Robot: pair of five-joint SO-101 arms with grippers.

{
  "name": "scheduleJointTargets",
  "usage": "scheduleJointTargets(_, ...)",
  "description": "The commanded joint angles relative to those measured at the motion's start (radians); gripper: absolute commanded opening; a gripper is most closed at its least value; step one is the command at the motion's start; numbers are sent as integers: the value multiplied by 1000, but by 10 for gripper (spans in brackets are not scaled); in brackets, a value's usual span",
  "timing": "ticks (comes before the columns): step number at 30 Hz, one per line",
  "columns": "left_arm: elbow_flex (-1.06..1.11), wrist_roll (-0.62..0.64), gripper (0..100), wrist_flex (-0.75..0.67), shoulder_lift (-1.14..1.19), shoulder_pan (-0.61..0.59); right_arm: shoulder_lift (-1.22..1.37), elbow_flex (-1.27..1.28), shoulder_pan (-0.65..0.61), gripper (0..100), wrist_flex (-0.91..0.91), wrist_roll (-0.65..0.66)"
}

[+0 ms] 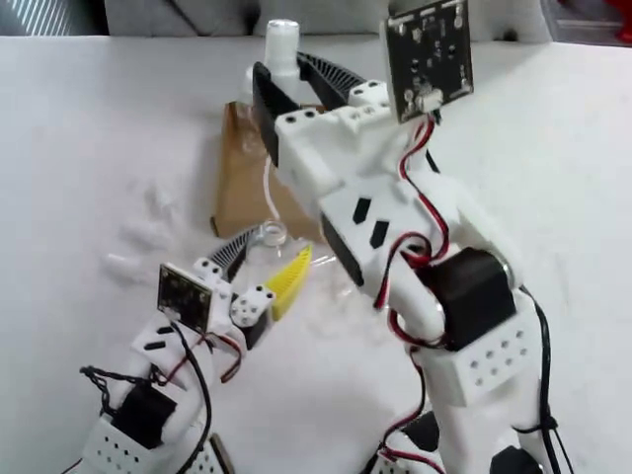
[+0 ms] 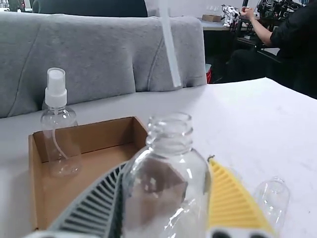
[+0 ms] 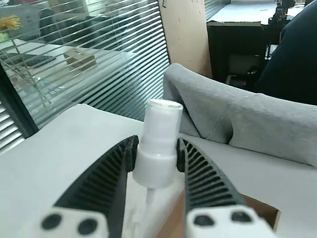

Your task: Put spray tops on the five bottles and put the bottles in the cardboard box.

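My left gripper [image 2: 168, 168] pinches 1 open bottle [image 2: 168, 144]; my right gripper [image 3: 157, 148] squeezes 1 spray top [image 3: 161, 124]; 1 capped bottle [image 2: 58, 124] stands in the cardboard box [image 2: 99, 135]; 1 loose bottle [image 2: 271, 198] lies outside.

bottles [image 2: 167, 183]: three that i can make out, one of them capped
spray tops [image 3: 157, 148]: five, three of them lying loose
cardboard box [image 2: 91, 135]: one
robot arms [image 1: 415, 247]: two
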Motion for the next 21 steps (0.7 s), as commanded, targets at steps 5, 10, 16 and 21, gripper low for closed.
scheduleJointTargets(5, -8, -8, 20, -34, -12, -5, -51, 28, -8, 17, 7, -9)
scheduleJointTargets(10, -8, -8, 20, -34, -12, -5, -51, 100, -8, 17, -42, -9)
scheduleJointTargets(16, -6, -8, 20, -32, -12, -5, -51, 123, -10, 17, -61, -9)
scheduleJointTargets(21, -6, -8, 20, -32, -12, -5, -51, 124, -10, 17, -47, -9)
